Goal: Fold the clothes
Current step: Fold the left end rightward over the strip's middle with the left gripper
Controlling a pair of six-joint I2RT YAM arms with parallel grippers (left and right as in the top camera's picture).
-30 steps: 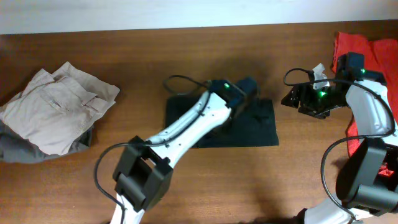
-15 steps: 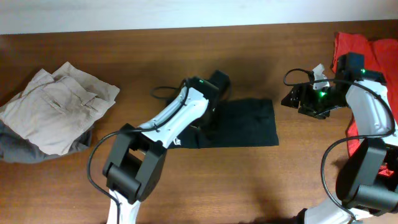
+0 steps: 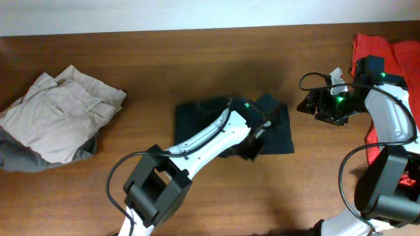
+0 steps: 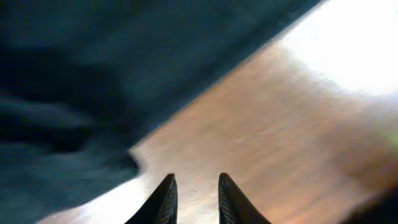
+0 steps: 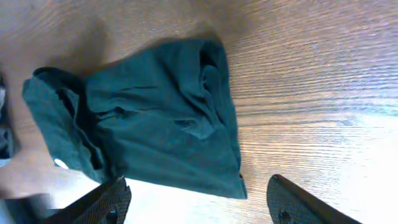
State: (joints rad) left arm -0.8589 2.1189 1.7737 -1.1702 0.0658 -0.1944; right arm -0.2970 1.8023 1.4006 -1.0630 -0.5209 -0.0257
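1. Looking down from the overhead cam, the black T-shirt (image 3: pixel 197 117) lies about mid-table (image 3: pixel 131 65). It's bunched into a rough rectangle, so not exactly a tidy fold.
2. My left arm reaches across the shirt. My left claw (image 3: pixel 254 145) sits low over the part nearest my right arm, close to the front edge.
3. The left wrist cam is pretty blurry. It does show the left claw (image 4: pixel 196 182) with its two tips a narrow gap apart and bare wood between them, so it's loose with nothing pinched. The black T-shirt (image 4: pixel 93 68) fills the upper left of that view, just beside the tips. I honestly can't tell if they touch the cloth.
4. My right claw (image 3: pixel 307 105) hangs over bare wood off to the right of the shirt, clearly apart from it.
5. On the right wrist cam the right claw (image 5: pixel 196 186) is spread wide with nothing in it. The black T-shirt (image 5: pixel 161 112) lies ahead of it, rumpled and thicker along the left side. A small white label (image 5: pixel 60 163) peeks out at the lower left.
6. Other stuff on the table: beige trousers (image 3: pixel 59 115) piled on some grey cloth (image 3: pixel 20 157) at the far left. Red garments (image 3: pixel 380 49) are in the far right corner by my right arm.
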